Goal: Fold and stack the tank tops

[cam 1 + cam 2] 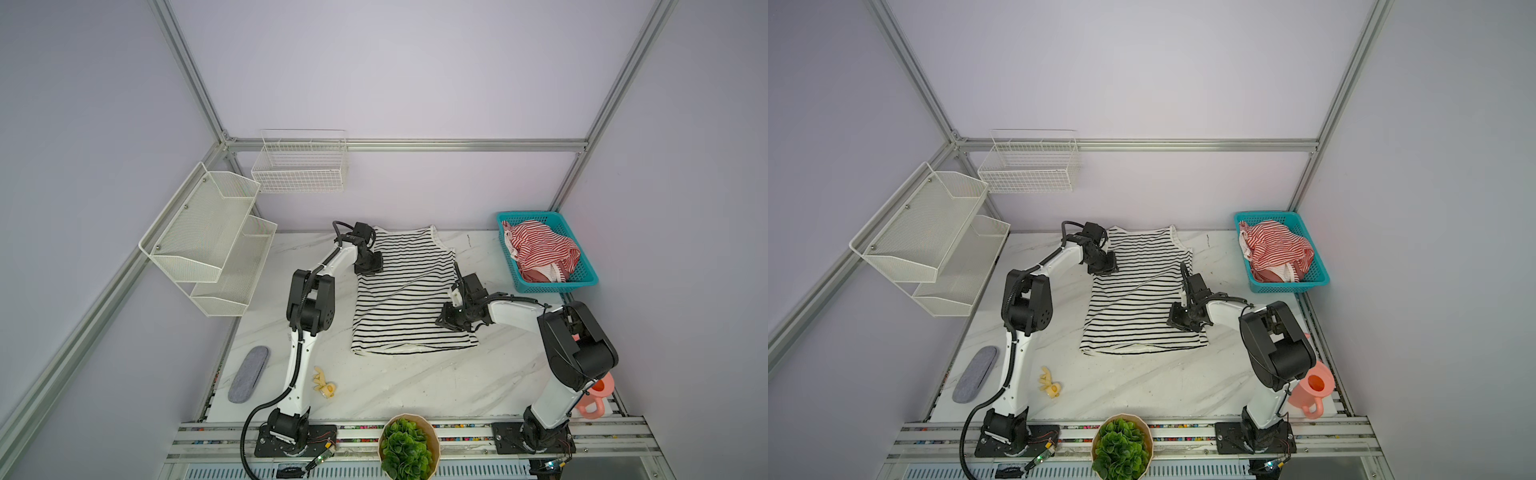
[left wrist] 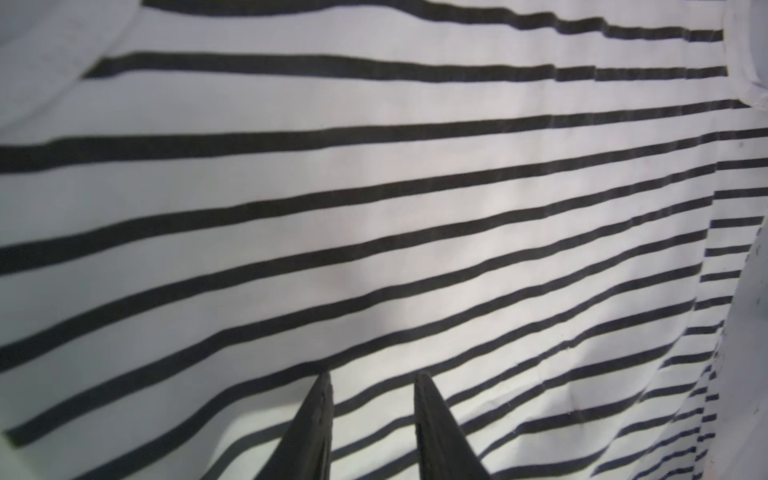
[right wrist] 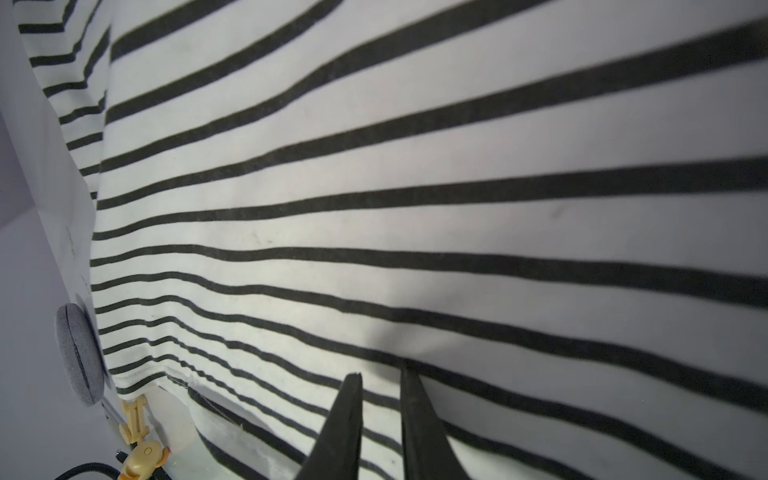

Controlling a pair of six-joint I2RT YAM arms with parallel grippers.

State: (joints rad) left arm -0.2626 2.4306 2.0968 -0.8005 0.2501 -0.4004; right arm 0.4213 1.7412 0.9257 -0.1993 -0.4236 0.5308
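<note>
Top views both show you one black-and-white tank top [image 1: 405, 291] spread flat on the tabletop [image 1: 415, 386] and one red-and-white tank top [image 1: 540, 249] crumpled in the single teal basket [image 1: 552, 286] at the far right corner: two in all. Your two hands rest on the spread one, left hand [image 2: 370, 376] by its armhole, right hand [image 3: 379, 370] at its opposite side nearer the hem, each with fingers narrowly parted.

Teal basket [image 1: 548, 286], plant [image 1: 406, 451], pink jug [image 1: 598, 399], gry pouch [image 1: 248, 374]
</note>
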